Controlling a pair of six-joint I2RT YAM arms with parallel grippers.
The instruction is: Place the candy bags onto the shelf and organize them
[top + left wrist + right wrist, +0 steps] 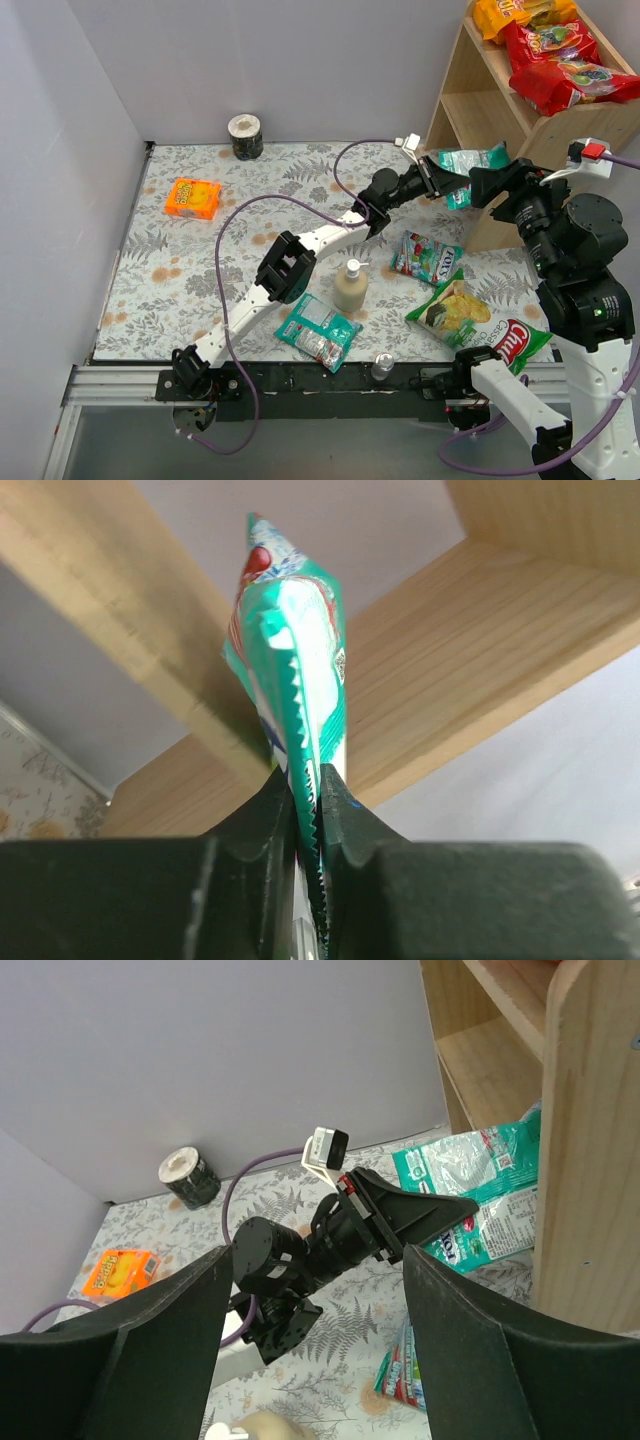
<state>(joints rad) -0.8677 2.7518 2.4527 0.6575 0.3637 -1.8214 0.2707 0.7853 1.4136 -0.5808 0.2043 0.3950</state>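
Teal bag (300, 650) pinched tight in the left gripper (305, 810), beside the shelf (480, 650) in the overhead view's upper right, right gripper (318, 1260) spread wide, holding nothing

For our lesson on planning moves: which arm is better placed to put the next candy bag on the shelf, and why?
Left. The left pincer is shut on a teal bag held right at the shelf. The right pincer is open and empty, beside the shelf.
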